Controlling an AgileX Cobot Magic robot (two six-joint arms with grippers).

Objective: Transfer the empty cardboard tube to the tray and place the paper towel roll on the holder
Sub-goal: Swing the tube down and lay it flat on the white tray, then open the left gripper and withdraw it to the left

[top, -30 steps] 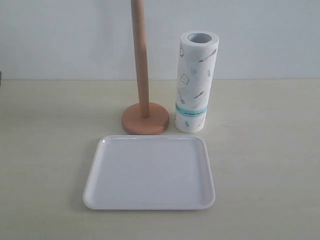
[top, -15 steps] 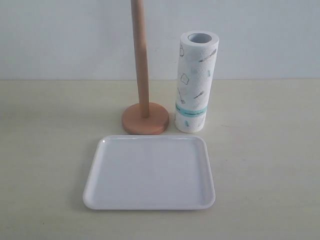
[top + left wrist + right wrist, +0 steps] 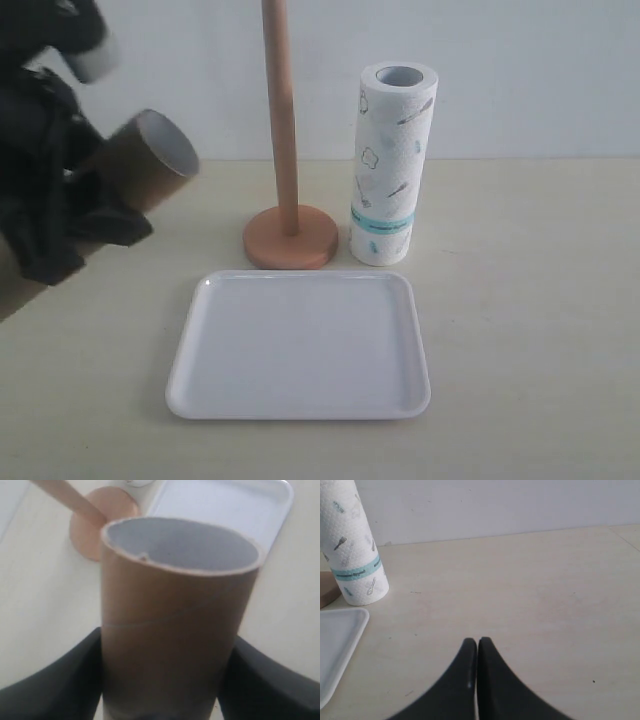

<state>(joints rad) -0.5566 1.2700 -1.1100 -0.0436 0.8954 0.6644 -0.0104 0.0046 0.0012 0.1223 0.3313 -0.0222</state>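
Note:
The empty cardboard tube (image 3: 140,165) (image 3: 175,615) hangs tilted above the table at the far left, its open end toward the holder. My left gripper (image 3: 80,205) (image 3: 165,680) is shut on it, black fingers on both sides. The white tray (image 3: 300,345) (image 3: 225,505) lies flat at the front middle. Behind it stands the wooden holder (image 3: 285,140) (image 3: 95,525), its pole bare. The paper towel roll (image 3: 392,165) (image 3: 354,545) stands upright just right of the holder's base. My right gripper (image 3: 478,642) is shut on nothing, low over bare table right of the roll; the exterior view does not show it.
A pale wall runs behind the table (image 3: 530,300). The tray's corner (image 3: 340,645) shows in the right wrist view, close to the roll.
My left arm has come into the exterior view from the left edge, carrying the cardboard tube toward the holder and tray. Tray, holder and roll have not moved.

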